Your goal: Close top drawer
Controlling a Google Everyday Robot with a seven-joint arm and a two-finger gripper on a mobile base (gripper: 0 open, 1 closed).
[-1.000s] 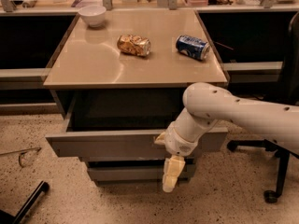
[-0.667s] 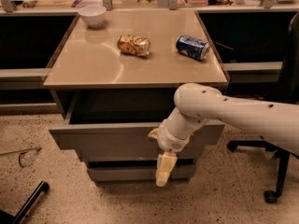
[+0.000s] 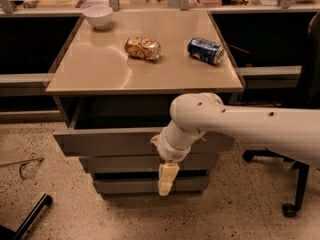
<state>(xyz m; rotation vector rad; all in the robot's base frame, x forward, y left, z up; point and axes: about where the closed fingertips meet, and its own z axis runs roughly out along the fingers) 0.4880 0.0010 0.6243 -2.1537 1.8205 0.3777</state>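
Observation:
The top drawer (image 3: 110,142) is a wide grey drawer under the tan cabinet top (image 3: 100,69). It stands pulled out a little, with a dark gap showing behind its flat front. My white arm reaches in from the right and bends down in front of the drawer. My gripper (image 3: 166,181) hangs pointing down, near the centre, in front of the two lower drawer fronts. Its cream fingers (image 3: 167,176) are wide open. The wrist sits against the top drawer's front.
On the cabinet top lie a white bowl (image 3: 98,16), a crumpled can (image 3: 143,48) and a blue can (image 3: 205,50) on its side. An office chair base (image 3: 290,184) stands at the right. A dark bar (image 3: 30,218) lies on the floor at lower left.
My arm and gripper have moved left and toward the cabinet. The top drawer has slid in; the open gap is narrower than before.

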